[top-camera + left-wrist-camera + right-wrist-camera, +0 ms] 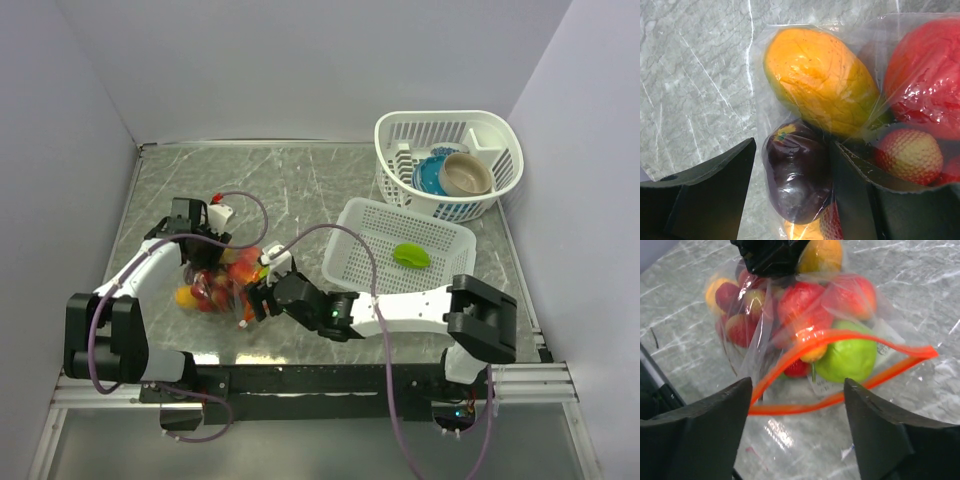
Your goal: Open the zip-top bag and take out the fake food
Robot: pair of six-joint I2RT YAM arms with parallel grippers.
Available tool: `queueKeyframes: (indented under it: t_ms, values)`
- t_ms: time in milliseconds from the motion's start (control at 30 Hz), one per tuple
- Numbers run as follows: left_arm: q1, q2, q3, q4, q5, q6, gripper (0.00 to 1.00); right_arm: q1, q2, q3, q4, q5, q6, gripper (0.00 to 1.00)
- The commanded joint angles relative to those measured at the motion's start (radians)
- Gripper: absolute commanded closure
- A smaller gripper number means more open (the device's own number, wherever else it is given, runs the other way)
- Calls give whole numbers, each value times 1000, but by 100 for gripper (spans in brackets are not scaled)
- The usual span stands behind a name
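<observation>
Zip-top bag (pixel 215 287) lay open-mouthed on the left of the table (pixel 300 185), between my grippers.
Fake food (pixel 847 357) filled it. My left gripper (pixel 792 145) clamped its closed end. My right gripper (pixel 797 382) stood spread just before the orange zip strip (pixel 840 337). There was bare table beyond, and the slotted tray (pixel 360 225) sat to the right.

a grey, marble-patterned table top (pixel 300 190) with pale veins filled the middle of the overhead view, and it was glossy enough to catch soft white glare. plain pale walls with a faint lavender cast closed it in on three sides: a back wall (pixel 320 60) across the top of the frame, and a left wall (pixel 50 180) and right wall (pixel 595 180) slanting down the edges. a thin metal trim (pixel 260 143) ran where the table met the back wall. at the bottom, a silver aluminium rail (pixel 90 395) edged the table. the light was even and diffuse, and shadows were faint.
</observation>
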Motion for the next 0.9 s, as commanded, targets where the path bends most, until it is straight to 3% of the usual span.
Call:
queueKeyframes:
  t_ms: [0,300,600,867]
  values:
    - [-2,17,21,1,0,21,33,-28,62,70,23,32,-41,12]
    - [-2,20,-9,27,-42,45,33,-72,47,32,38,-24,-41,10]
    - [-2,47,-3,31,-43,41,34,-68,-115,-164,113,-57,-1,24]
    - [-3,42,23,4,-32,31,34,-68,-4,-54,75,-49,-41,28]
